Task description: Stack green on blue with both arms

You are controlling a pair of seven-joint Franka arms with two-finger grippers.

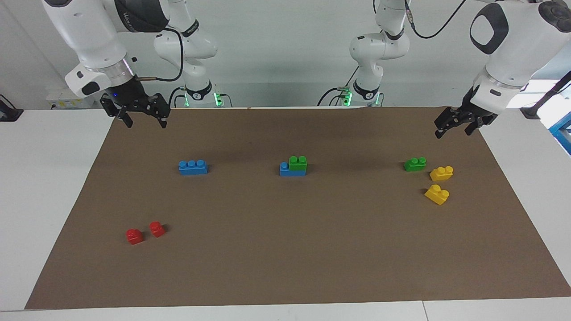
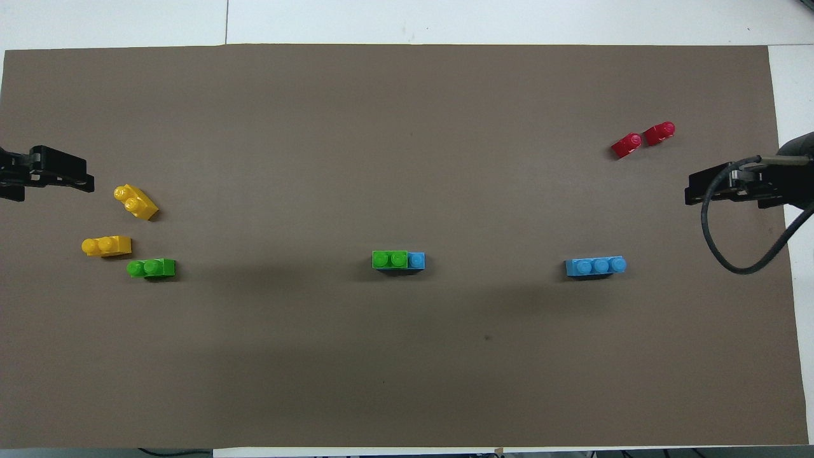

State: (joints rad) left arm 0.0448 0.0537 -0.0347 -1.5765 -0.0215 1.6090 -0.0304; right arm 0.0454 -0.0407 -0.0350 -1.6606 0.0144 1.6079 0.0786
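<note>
A green brick (image 1: 297,162) sits on a blue brick (image 1: 291,171) at the middle of the brown mat, covering two of its studs; both also show in the overhead view, green (image 2: 389,259) on blue (image 2: 416,260). A second blue brick (image 1: 192,167) (image 2: 596,266) lies alone toward the right arm's end. A second green brick (image 1: 415,164) (image 2: 151,268) lies toward the left arm's end. My right gripper (image 1: 145,121) (image 2: 718,187) is open and empty, raised over the mat's edge. My left gripper (image 1: 454,131) (image 2: 60,170) is open and empty, raised over the opposite edge.
Two yellow bricks (image 1: 441,173) (image 1: 437,194) lie beside the loose green brick, slightly farther from the robots. Two small red blocks (image 1: 134,236) (image 1: 157,229) lie toward the right arm's end, farther from the robots than the lone blue brick. The brown mat (image 1: 285,258) covers the white table.
</note>
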